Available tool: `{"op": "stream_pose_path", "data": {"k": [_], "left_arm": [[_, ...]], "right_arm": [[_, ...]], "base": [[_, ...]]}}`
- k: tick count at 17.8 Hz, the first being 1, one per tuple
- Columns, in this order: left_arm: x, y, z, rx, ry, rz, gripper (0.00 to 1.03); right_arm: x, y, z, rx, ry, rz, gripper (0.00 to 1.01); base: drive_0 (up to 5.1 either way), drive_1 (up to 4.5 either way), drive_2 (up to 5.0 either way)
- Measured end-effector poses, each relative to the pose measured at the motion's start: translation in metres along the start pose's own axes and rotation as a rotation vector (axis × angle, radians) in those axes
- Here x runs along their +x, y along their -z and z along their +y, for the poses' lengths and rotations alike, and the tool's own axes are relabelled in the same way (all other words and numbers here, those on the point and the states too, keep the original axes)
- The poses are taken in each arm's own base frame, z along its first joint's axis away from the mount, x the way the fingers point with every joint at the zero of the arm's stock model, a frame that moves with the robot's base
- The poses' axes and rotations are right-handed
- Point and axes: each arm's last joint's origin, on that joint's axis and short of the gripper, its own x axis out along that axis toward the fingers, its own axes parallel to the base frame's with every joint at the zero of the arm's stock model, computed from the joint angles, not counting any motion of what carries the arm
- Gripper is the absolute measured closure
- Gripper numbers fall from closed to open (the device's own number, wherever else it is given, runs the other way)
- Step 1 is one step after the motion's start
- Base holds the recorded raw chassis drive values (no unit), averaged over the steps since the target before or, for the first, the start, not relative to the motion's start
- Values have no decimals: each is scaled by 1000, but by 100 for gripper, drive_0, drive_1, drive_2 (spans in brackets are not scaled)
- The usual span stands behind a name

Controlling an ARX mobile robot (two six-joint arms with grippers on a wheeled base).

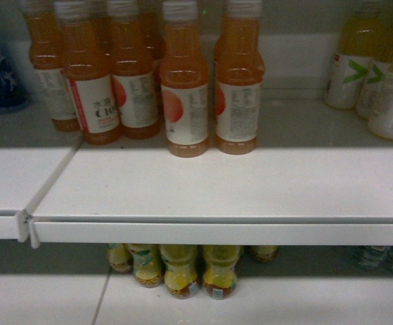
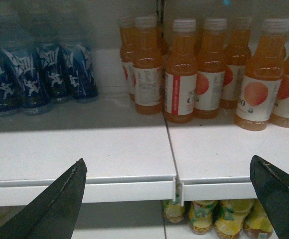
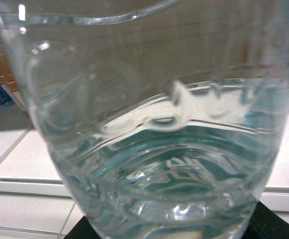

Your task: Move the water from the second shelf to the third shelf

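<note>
The water bottle [image 3: 154, 124] fills the right wrist view: clear ribbed plastic, colourless water, with green and white label shapes showing through it. My right gripper [image 3: 171, 226] is shut on it, its dark fingers [image 3: 268, 224] showing only at the bottom corners. In the left wrist view my left gripper [image 2: 167, 159] hangs open and empty in front of a white shelf's [image 2: 109, 144] front edge. The head view shows neither gripper nor the held bottle.
Orange-drink bottles [image 1: 182, 88] stand at the back of the white shelf [image 1: 216, 183], blue bottles [image 2: 35, 74] to their left, and yellow-green bottles [image 1: 379, 74] at right. A seam [image 1: 27, 227] splits the shelf boards. Below are yellow-labelled bottles [image 1: 182, 271] and clear bottles [image 1: 385, 258].
</note>
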Motion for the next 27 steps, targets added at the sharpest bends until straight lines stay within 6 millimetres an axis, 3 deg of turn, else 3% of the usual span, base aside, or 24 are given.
{"op": "stream_pose_path", "data": {"k": [27], "left_arm": [[0,0,0,0,0,3,5]], "right_arm": [[0,0,0,0,0,0,59]], "base": [[-462,382,105]]}}
